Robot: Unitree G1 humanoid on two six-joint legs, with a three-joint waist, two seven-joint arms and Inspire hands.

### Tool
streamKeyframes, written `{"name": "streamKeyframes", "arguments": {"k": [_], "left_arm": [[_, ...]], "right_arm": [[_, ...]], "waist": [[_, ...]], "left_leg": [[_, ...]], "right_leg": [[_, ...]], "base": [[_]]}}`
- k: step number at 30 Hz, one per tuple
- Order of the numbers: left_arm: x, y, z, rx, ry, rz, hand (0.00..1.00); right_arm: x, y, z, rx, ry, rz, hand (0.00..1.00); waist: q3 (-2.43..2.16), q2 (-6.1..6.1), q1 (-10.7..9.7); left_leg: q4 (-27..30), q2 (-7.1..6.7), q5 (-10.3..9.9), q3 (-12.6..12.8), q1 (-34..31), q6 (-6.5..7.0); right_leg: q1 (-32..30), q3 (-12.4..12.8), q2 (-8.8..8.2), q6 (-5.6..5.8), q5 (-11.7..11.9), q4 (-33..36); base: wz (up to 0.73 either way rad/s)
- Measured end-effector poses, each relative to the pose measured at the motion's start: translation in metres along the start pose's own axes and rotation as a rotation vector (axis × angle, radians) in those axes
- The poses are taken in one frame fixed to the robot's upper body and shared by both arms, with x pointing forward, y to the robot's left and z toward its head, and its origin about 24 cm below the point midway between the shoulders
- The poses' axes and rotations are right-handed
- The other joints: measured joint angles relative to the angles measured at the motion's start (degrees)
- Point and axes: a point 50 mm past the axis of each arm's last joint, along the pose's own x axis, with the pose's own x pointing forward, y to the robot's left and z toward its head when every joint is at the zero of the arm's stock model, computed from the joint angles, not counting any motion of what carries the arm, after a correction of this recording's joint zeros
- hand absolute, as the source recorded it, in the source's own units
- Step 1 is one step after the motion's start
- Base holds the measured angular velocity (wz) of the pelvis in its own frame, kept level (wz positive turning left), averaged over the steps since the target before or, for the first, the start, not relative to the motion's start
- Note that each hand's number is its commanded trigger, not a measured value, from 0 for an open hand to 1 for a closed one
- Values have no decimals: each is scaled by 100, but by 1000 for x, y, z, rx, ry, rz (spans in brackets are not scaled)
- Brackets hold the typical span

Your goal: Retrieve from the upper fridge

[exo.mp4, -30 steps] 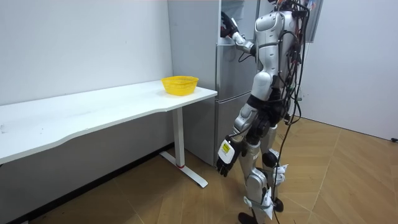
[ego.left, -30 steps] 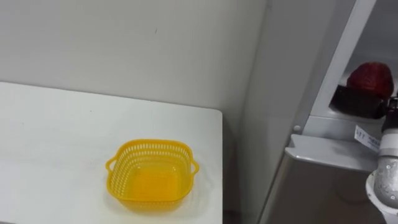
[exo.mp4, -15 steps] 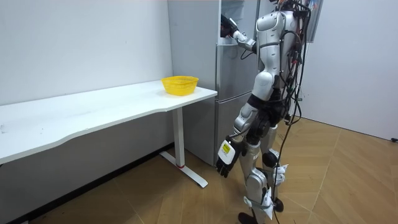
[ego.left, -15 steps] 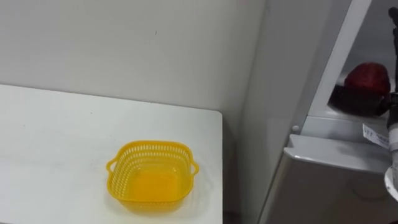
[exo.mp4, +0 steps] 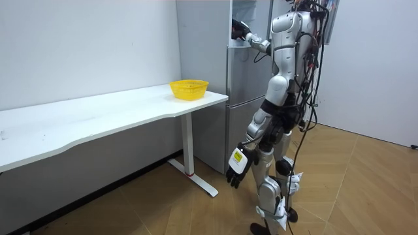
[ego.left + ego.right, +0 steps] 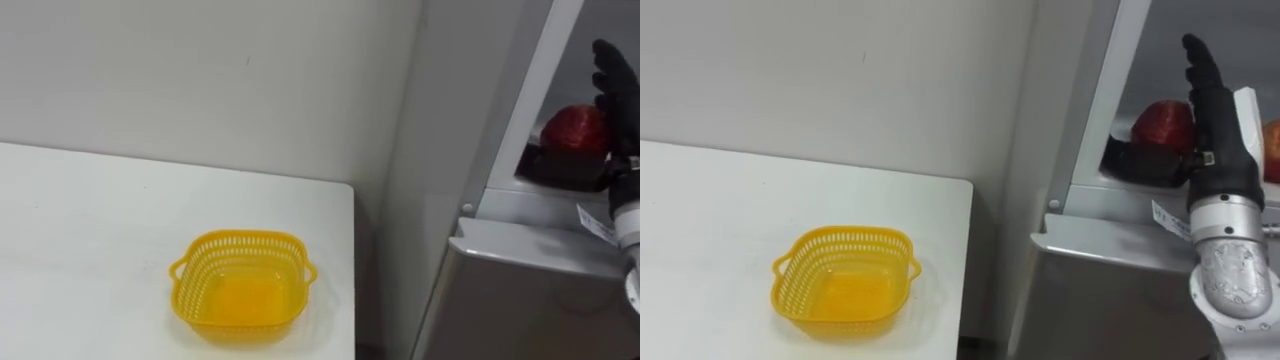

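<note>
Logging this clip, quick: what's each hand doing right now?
Left hand: open, hanging empty by the thigh.
Right hand: open, upright before the red fruit, holding nothing.

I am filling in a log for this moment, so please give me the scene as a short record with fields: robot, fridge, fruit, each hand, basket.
robot: stands facing the fridge, next to the end of the white table
fridge: upper compartment open
red fruit: in the upper compartment, behind the right hand's black thumb
right hand: raised at the open compartment, fingers straight, close beside the red fruit, holding nothing
left hand: hangs low by the thigh
yellow basket: empty, on the table near its fridge-side end
task state: fruit not yet taken
</note>
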Motion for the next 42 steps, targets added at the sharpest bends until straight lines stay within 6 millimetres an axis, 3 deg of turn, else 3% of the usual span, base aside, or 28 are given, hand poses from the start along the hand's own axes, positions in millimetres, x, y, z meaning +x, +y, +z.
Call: {"name": "streamKeyframes", "arguments": {"k": [1,3,13,37,42], "left_arm": [[0,0,0,0,4,-1,0],[0,-1,-2,-1,12,-2,0],[-2,-10,-8,-9,57,-12,0],[-2,-16,-8,-17,72,-25,0],[-2,-17,-8,-25,73,-12,0]], "right_arm": [[0,0,0,0,1,4,11],[-4,1,-1,-2,4,20,100],[-20,15,0,70,17,93,100],[-24,20,4,84,6,145,100],[-32,18,6,78,-10,127,100]], "waist": [[0,0,7],[-10,-8,-8],[-53,101,14],[-50,104,-22],[-50,94,-19]], "left_leg": [[1,0,0,7,0,0],[5,4,0,22,-1,0],[12,21,0,139,41,-1],[127,26,1,154,-23,-8],[125,26,1,152,-16,-8]], "right_leg": [[0,2,0,0,0,0],[0,18,1,0,0,0],[8,168,11,-2,1,9],[-4,161,17,-49,30,30],[-2,163,19,-49,30,30]], "base": [[-4],[0],[-6],[0],[0]]}}
